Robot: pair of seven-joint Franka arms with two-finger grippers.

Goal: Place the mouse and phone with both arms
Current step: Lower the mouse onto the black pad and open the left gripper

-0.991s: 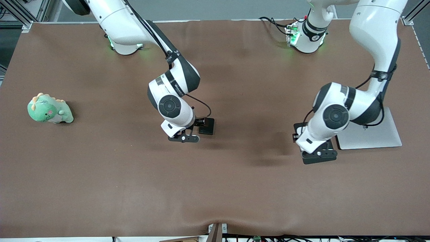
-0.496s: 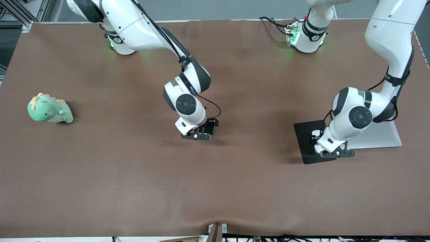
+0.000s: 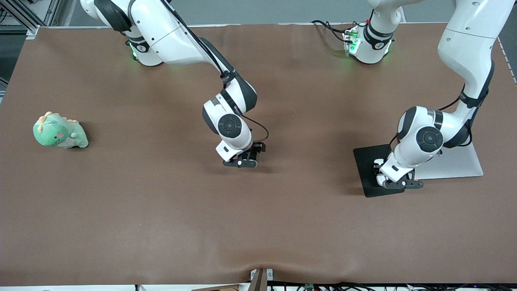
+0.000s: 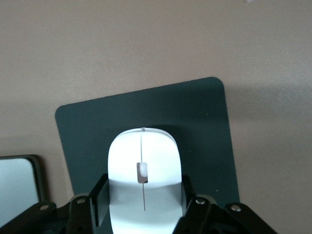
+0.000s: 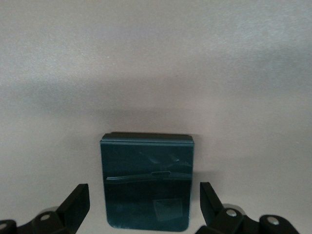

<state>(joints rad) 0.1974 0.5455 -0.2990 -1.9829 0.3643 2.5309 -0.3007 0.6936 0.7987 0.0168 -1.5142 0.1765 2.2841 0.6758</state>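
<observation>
You won't find any text you can read here. The right arm has a line of light lettering on a dark band near its wrist, but it is too small to make out. The phone carries a faint square mark on its glossy face, also unreadable.

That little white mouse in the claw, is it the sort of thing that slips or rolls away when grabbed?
Probably a bit slippery: the mouse looks smooth and glossy, with curved sides where the left gripper pinches it. It seems rigid and likely light for its size. Its underside is hidden, but it sits level over the black pad, so rolling seems unlikely.
</observation>
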